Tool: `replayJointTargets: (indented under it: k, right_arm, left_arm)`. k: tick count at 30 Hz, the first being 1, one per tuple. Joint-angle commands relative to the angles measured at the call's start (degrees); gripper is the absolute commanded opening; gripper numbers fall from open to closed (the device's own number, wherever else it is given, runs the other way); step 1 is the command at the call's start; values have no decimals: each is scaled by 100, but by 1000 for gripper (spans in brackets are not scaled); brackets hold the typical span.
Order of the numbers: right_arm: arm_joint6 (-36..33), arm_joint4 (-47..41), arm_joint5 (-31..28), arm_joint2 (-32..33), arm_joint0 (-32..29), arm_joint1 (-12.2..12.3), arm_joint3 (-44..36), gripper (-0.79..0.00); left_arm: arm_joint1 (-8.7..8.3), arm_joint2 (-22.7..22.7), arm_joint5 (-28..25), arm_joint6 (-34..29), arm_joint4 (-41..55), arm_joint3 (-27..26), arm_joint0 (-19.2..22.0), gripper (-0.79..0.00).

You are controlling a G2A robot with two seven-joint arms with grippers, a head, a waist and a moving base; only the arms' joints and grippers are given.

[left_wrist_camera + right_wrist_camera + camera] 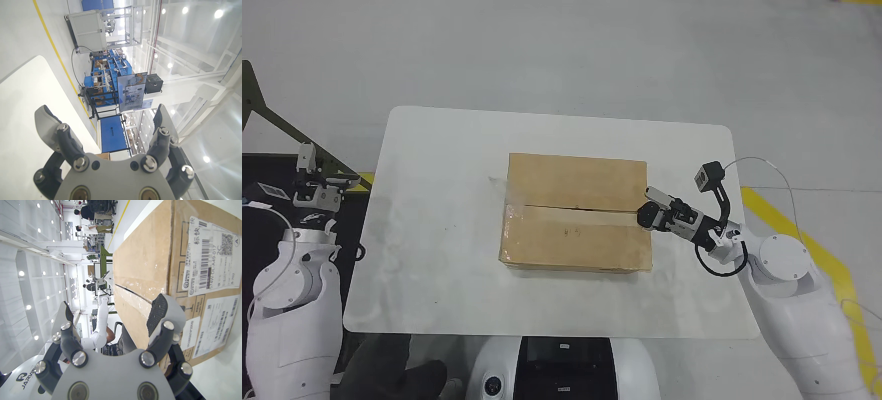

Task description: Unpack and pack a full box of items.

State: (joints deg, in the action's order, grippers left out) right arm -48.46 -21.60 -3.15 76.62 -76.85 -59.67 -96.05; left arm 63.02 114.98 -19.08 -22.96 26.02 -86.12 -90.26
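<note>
On the white table [442, 290] we see the closed cardboard box [577, 235] sitting about in the middle. Its two top flaps meet in a seam [572, 208] that runs left to right, and paper labels [209, 256] are stuck on its right end. Our right gripper [113, 307] sits just beside that right end, in line with the seam, its fingers spread apart; we cannot tell whether one touches the cardboard. A little farther and well to the left, our left gripper [102, 110] hangs beyond the table's left edge, fingers also spread wide.
</note>
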Motion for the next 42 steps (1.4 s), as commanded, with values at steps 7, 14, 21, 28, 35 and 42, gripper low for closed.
replayJointTargets:
  k: [7, 14, 21, 28, 35, 42]
  right_arm:
    - [0, 0, 0, 0, 0, 0, 0, 0]
    - [171, -88, 108, -193, 0, -40, -283, 0]
    - [214, -209, -54, -501, 161, -105, -603, 0]
    - [395, -58, 255, -1130, 705, -231, -629, 0]
    - [530, 120, 567, -1626, 1161, -348, -567, 0]
    - [480, 20, 721, -1824, 1382, -415, -432, 0]
  left_arm:
    - [0, -3, 2, 2, -1, 0, 1, 0]
    - [0, -3, 2, 2, -1, 0, 1, 0]
    - [0, -3, 2, 2, -1, 0, 1, 0]
    - [0, -3, 2, 2, -1, 0, 1, 0]
    - [0, -3, 2, 2, -1, 0, 1, 0]
    - [0, -3, 2, 2, -1, 0, 1, 0]
